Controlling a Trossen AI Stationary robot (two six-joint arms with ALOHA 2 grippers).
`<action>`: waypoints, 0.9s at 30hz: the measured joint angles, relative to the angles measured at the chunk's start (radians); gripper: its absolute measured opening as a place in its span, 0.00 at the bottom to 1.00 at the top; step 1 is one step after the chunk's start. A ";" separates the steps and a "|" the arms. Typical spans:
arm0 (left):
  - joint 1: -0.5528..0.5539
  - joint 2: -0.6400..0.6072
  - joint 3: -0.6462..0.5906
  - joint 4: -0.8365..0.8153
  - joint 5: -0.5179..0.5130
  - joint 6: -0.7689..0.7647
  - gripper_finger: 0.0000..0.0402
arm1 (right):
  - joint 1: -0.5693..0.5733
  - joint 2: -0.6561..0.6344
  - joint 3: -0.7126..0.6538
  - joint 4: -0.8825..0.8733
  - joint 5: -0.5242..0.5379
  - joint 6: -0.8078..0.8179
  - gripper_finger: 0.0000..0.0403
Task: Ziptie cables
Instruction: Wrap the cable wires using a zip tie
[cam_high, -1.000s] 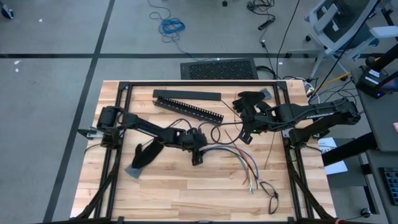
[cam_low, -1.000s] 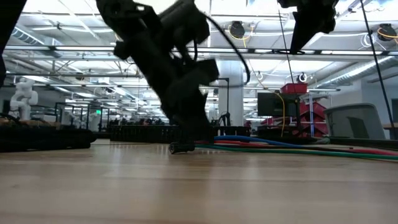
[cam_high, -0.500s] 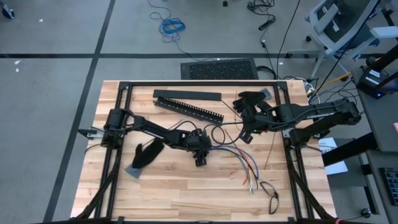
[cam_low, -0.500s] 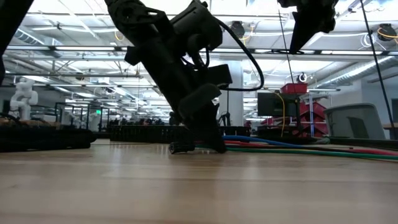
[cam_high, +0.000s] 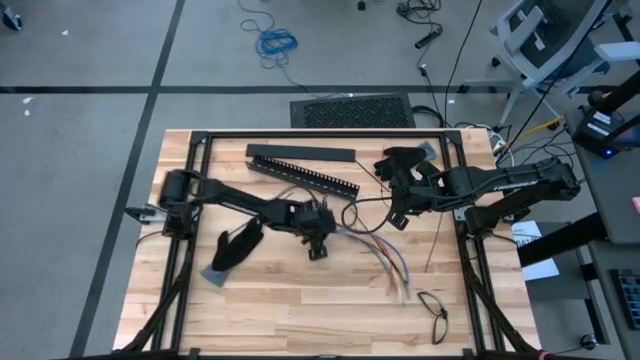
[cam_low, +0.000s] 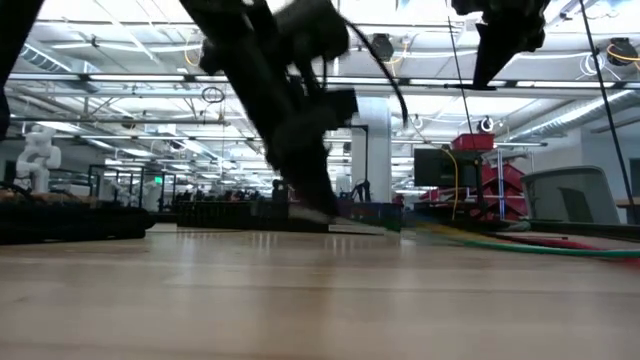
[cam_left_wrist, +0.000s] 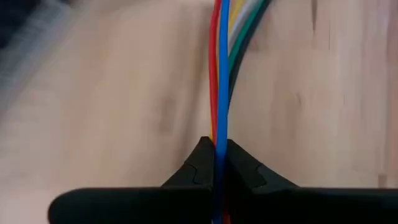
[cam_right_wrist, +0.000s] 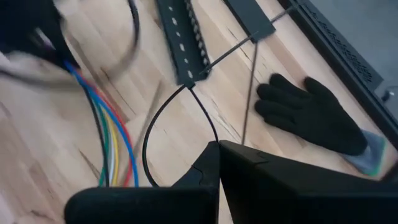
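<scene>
Left gripper (cam_left_wrist: 214, 152) at desk (cam_high: 260, 310) centre has its fingers clenched on the cables (cam_left_wrist: 221, 68), which trail toward 4 o'clock. Right gripper (cam_high: 397, 215), at 2 o'clock, is clenched on a looped black zip tie. No tie appears fastened; bundling remains.

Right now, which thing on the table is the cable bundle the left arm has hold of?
Find the long slotted bar near the table's far edge. Just nearer than it, the left gripper is shut on the cables, which fan out towards the near right. They are the only coloured strands; nearby loops are plain black.
</scene>
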 joint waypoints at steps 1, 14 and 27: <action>0.000 -0.038 -0.008 -0.031 -0.022 0.000 0.03 | 0.000 -0.001 0.000 -0.008 0.002 0.002 0.00; -0.021 -0.593 -0.125 -0.286 -0.316 -0.207 0.03 | 0.000 0.000 -0.190 0.006 -0.109 0.207 0.00; -0.058 -0.900 -0.263 0.163 -0.763 -0.239 0.03 | 0.006 0.031 -0.393 0.689 -0.420 0.333 0.00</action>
